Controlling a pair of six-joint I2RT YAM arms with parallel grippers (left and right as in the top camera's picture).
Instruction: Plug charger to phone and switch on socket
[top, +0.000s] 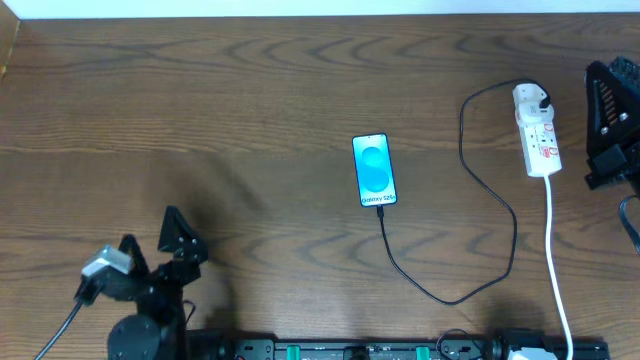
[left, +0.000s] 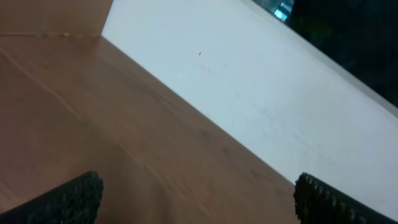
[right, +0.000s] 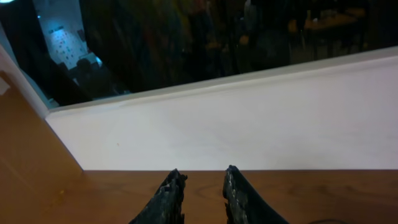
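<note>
Your left tool (left: 198, 200) gapes, right tool (right: 204, 186) barely parted, both empty; thin black charger cable (top: 461, 130) looks plugged into slim blue-screened phone (top: 375, 171), so next press the switch on narrow white strip socket (top: 538, 135)

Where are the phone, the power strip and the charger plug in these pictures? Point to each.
phone (top: 375, 170): overhead view, middle of its blue screen.
power strip (top: 541, 140): overhead view, middle of its white body.
charger plug (top: 529, 98): overhead view, white head at the strip's far end.
</note>
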